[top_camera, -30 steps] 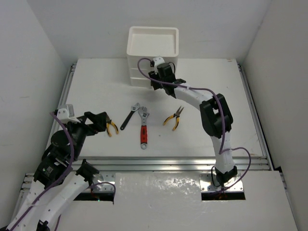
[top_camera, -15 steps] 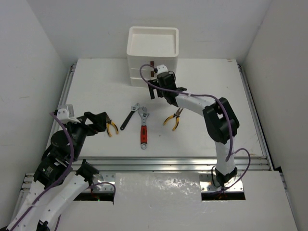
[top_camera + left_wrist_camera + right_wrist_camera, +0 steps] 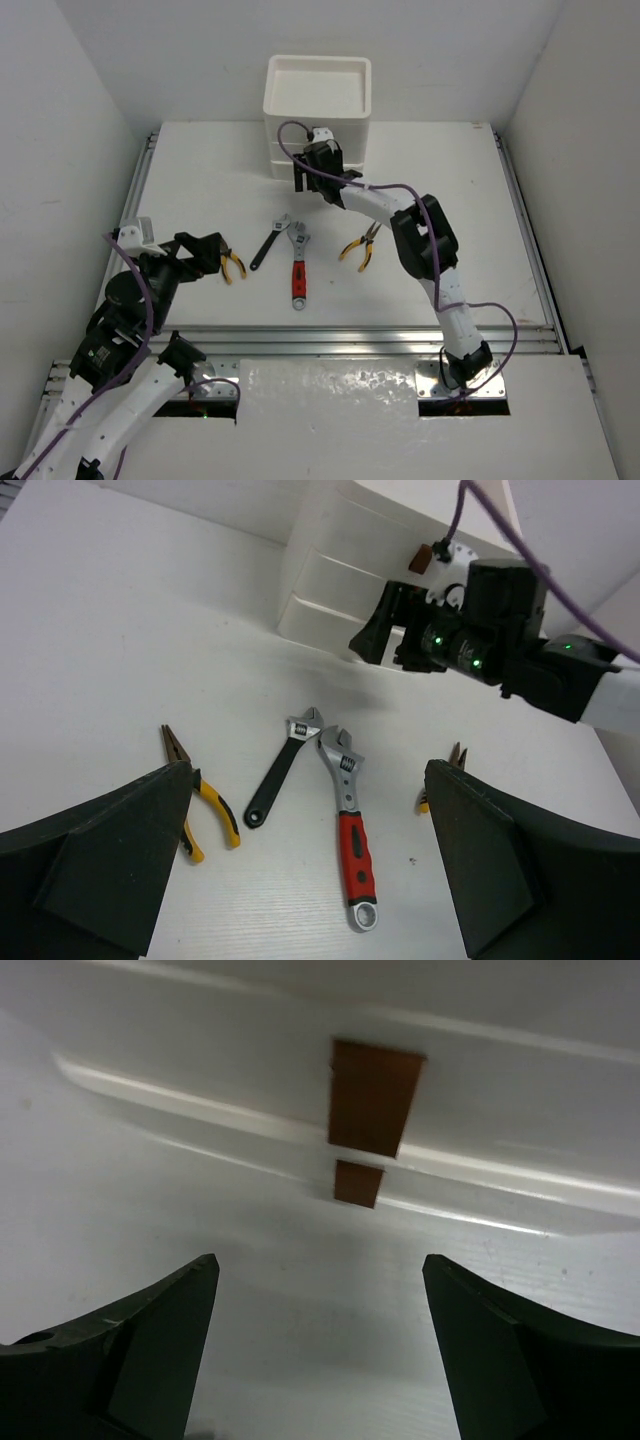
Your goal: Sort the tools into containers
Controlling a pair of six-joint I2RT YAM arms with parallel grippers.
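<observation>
The white drawer unit [image 3: 318, 100] stands at the back of the table, with a rimmed tray on top. My right gripper [image 3: 303, 176] is open and empty just in front of its lower drawers. The right wrist view shows two dark red-brown handles [image 3: 372, 1095] [image 3: 358, 1182] ahead of the open gripper [image 3: 320, 1290]. My left gripper [image 3: 207, 250] is open and empty beside yellow-handled pliers [image 3: 232, 265]. A black-handled wrench [image 3: 268, 243], a red-handled wrench [image 3: 298, 268] and a second pair of yellow pliers [image 3: 360, 246] lie mid-table. No screwdrivers are in view.
In the left wrist view the pliers [image 3: 200, 798], black wrench [image 3: 280, 775] and red wrench [image 3: 352, 830] lie between my fingers [image 3: 110, 860], with the right arm [image 3: 480, 640] by the drawer unit [image 3: 330, 575] behind. White walls enclose the table.
My right gripper has swung left along the front of the drawer unit and now points at the drawer handles. The left arm and the tools have not moved.
</observation>
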